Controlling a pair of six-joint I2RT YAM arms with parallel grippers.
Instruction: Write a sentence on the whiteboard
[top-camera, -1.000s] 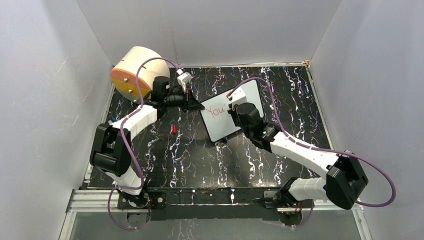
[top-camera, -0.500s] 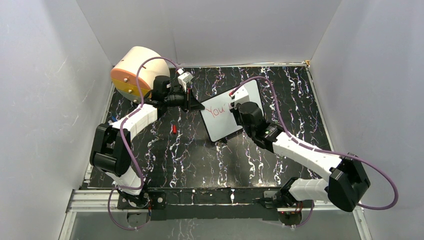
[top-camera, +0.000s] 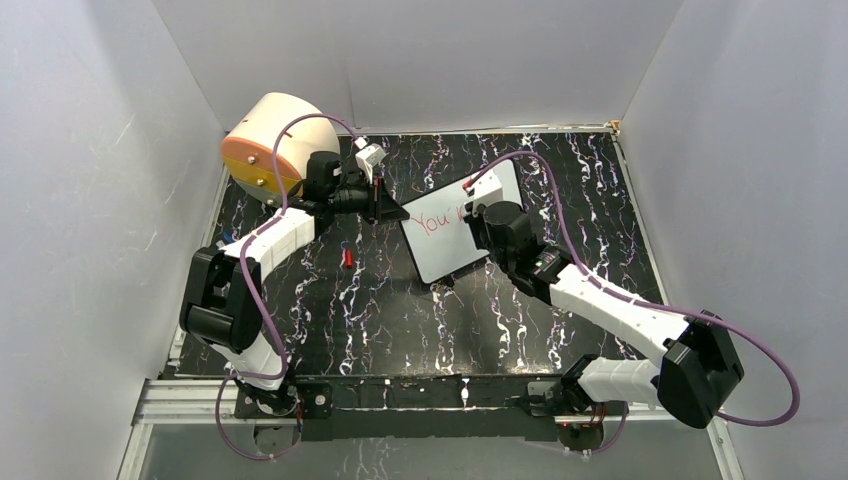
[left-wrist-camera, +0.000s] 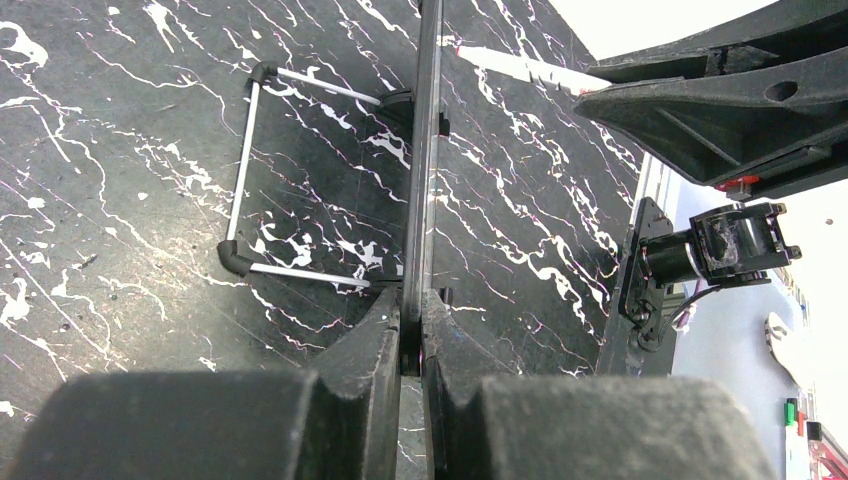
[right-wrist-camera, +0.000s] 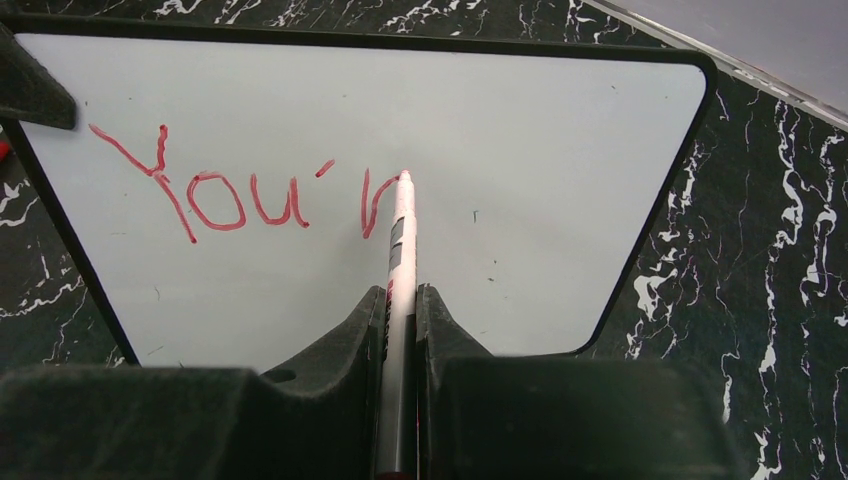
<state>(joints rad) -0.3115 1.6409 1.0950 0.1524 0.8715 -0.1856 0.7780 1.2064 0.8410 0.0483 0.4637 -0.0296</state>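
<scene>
Looking down on the table (top-camera: 380, 330), I saw the whiteboard (right-wrist-camera: 540, 120) near the middle of it, propped on a thin wire stand (left-wrist-camera: 243, 170). The left gripper (left-wrist-camera: 412, 312) had its fingers clamped on the board's left edge and steadied it. The right gripper (right-wrist-camera: 400, 300) had its fingers closed on a marker (right-wrist-camera: 400, 240), whose red tip touched the white face at the top of the "r". The sentence (right-wrist-camera: 230, 190) read only "You'r", so most of it was not yet written. To do this stroke well, I judged, the tip needed light, even pressure and a small lift between letters. Too hard a push could tilt the board in the left grip.
</scene>
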